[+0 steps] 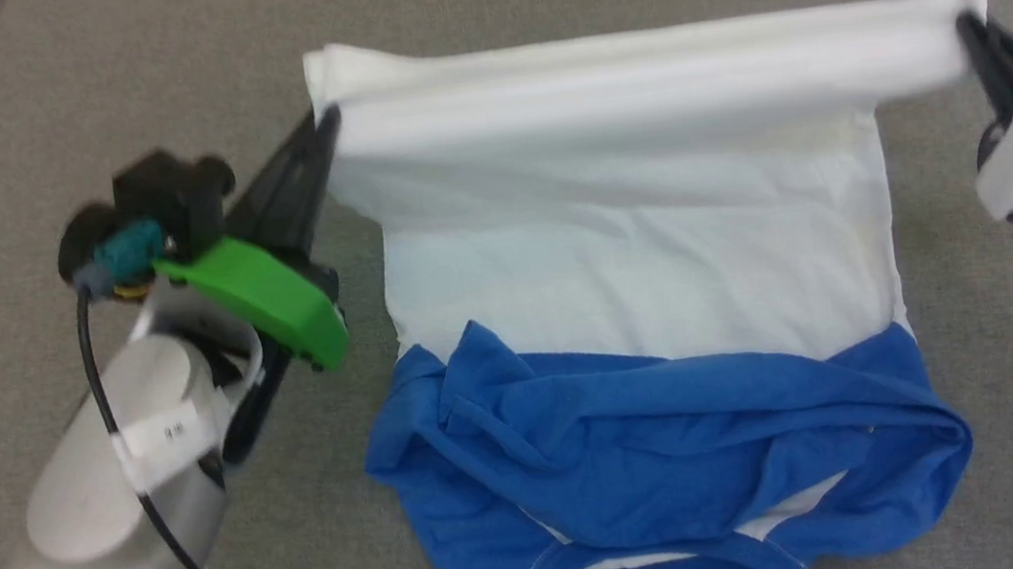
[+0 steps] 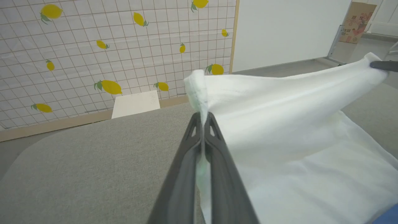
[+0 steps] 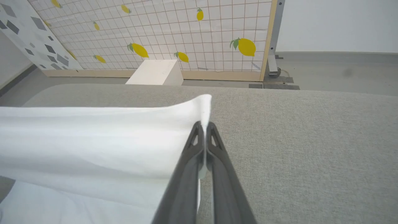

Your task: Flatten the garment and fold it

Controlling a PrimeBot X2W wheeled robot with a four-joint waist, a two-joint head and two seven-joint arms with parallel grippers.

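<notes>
While both white hem corners are pinched, flattening looks only partly done: the garment [image 1: 636, 239] rests on the grey desk [image 1: 21, 189] with its hem raised and stretched and its blue upper part bunched at the near side. No fold is made yet. The left gripper [image 1: 328, 118] fingers are pressed on one corner, the right gripper [image 1: 968, 25] fingers on the other. Bare desk lies beyond and on both sides
</notes>
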